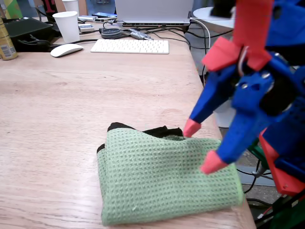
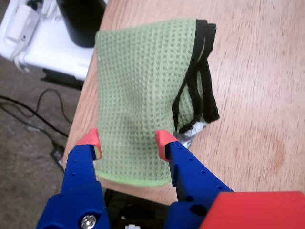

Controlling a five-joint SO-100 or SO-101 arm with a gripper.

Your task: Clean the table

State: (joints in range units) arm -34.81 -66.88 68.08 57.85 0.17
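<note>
A: Step? Looks like the approach to the rag. End effector (image 1: 202, 147) has its blue fingers with red tips spread wide, nothing held, hanging over the green waffle cloth (image 1: 162, 179).

B: Agreed. In the wrist view the end effector (image 2: 127, 140) straddles the near part of the cloth (image 2: 138, 90), one tip by each side. Contact or just above, can't tell.

A: Where's the cloth?

B: Folded, black trim (image 2: 198, 81) on one edge, lying on the pale wood surface (image 1: 57, 124) at the near right corner in the fixed view, close to the edge.

A: Next move, my guess: drop, pinch a fold, then drag it over the surface to wipe. The fold is thick, so the tips need to bite fabric and not slide off. It's near the edge, so it could get pushed off.

B: Rest of the surface: white keyboard (image 1: 129, 46), white mouse (image 1: 66, 49), paper cup (image 1: 67, 26), laptop (image 1: 153, 12), all far back.

A: Any text or brands?

B: Can (image 1: 5, 43) at far left has a label but too blurry. Nothing legible.
</note>
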